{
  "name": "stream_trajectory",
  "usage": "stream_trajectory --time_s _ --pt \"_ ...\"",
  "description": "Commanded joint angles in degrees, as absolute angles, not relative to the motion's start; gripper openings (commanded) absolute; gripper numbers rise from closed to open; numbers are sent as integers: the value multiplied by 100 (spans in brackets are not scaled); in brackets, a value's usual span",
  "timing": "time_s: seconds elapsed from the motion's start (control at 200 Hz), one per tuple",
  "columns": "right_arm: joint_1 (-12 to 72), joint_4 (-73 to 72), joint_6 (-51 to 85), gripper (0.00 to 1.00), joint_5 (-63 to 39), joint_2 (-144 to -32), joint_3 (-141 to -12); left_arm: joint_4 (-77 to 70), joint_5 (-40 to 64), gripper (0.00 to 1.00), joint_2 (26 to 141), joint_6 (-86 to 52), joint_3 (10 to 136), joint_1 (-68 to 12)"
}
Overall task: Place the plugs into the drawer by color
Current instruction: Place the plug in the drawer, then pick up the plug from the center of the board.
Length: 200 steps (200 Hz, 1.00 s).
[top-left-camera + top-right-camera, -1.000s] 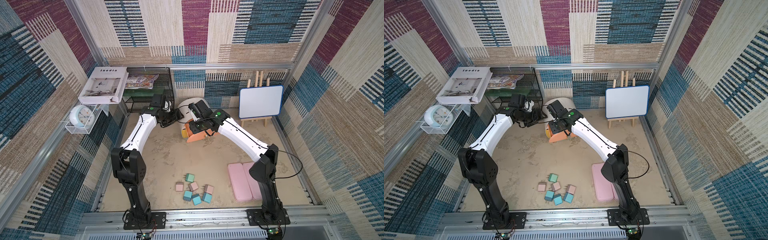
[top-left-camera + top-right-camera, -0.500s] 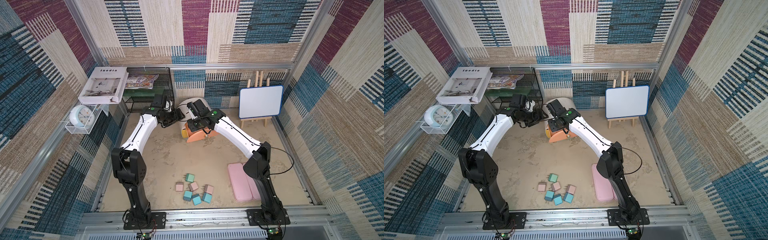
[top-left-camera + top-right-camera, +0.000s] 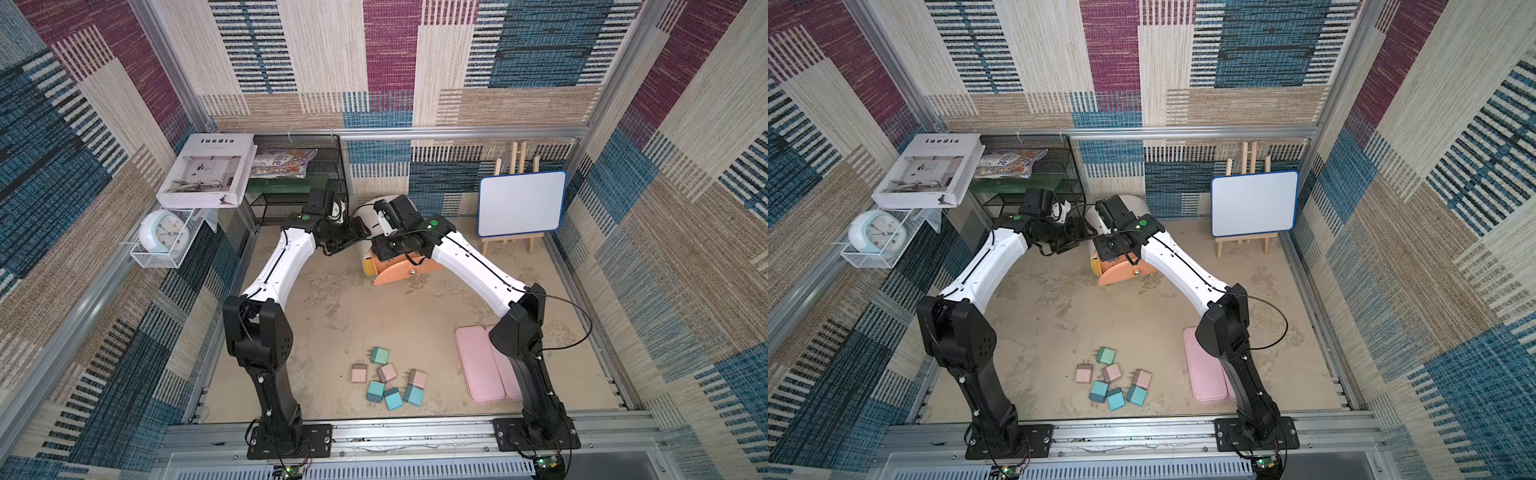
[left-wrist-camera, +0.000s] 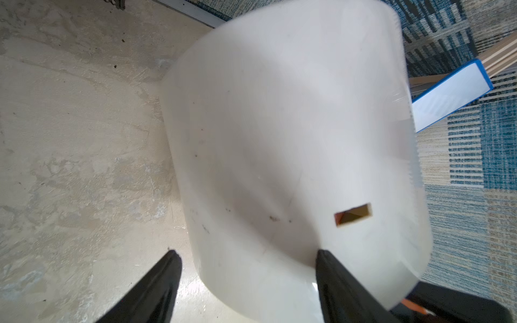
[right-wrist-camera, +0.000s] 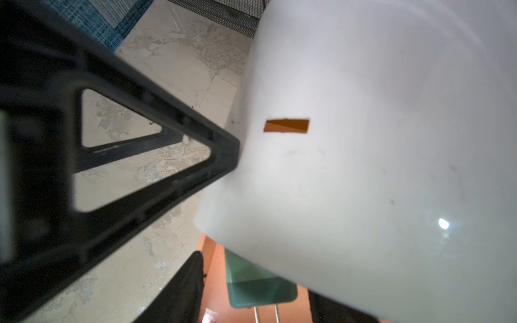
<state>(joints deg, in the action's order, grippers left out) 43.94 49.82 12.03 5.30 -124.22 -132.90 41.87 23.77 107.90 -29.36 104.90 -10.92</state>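
- right gripper [image 5: 254,276] is at the pulled-out peach drawer [image 3: 399,272] of the drawer cabinet [image 3: 363,212]. Jaws are part open with a gap showing beside the green plug [image 5: 260,285], so it looks let go. The plug lies in the peach tray, half under the white shell, prongs showing.
- left gripper [image 4: 245,251]: jaws about half spread and empty, one finger against the white shell as a brace, the other beside it over the table [image 3: 353,316].
- Risk: the right jaws snag the plug or its prongs on the way out and drag it back over the tray edge.
- Risk: if the plug sits high, it jams under the shell when the drawer is pushed shut.
- Risk: the cabinet looks light, so without the left brace a push on the drawer likely slides or tips it.
- Risk: the other plugs [image 3: 386,380] sit in a tight cluster near the front, well apart from the cabinet. Pinks and blues are touching, so a pick may nudge a neighbour or take the wrong colour.
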Motion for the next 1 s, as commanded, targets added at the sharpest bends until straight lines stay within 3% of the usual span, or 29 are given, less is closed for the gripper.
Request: stream_trajectory --time_s 0.0,0.215,0.571,0.997 --pt "4395 5018 1092 64 491 -12194 -13417 4162 2409 80 10732 -2901 10504 -1099" --pt "4714 4633 607 66 493 -11286 -12819 4183 2314 79 10647 -2822 10512 -1099" --pt "5893 2050 -3 67 359 -9398 -8613 4271 2179 79 10606 -2733 10572 -1099" --pt "6437 1078 551 64 203 -9899 -6836 4278 2130 79 10559 -2707 10512 -1099"
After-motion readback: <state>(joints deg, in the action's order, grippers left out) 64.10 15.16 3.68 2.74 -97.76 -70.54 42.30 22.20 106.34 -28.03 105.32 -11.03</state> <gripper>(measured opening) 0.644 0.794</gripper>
